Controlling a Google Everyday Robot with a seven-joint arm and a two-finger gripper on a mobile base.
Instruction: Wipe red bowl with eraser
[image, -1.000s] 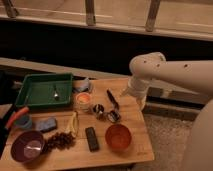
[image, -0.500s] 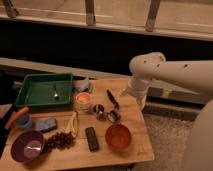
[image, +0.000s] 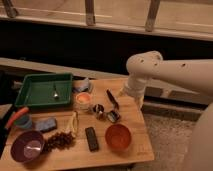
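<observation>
Picking up: I think the step now is to get the eraser, because it lies on the counter with nothing holding it.
Pincer: the pincer is at the end of the white arm, by the far right side of the counter, well apart from the eraser. It is partly spread.
Eraser: it lies flat near the front edge, just beside the red bowl on the bowl's left, and not touching it.
Red bowl: it stands upright near the front right of the counter.
Doing it well: come down from right above the eraser and pinch it across its narrow sides. Lift it a little, move it over the bowl and rub softly, so the bowl does not slide off the front edge.
Watch out: a dark bunch lies just left of the eraser. Two small shiny things and a black-handled tool lie between the pincer and the eraser.
Erasers: one.
Red bowls: one.
Purple bowls: one, at the front left.
Bowls in all: two.
Green trays: one, at the back left.
Orange cups: one.
Blue-grey pads: one.
Pincers: one.
</observation>
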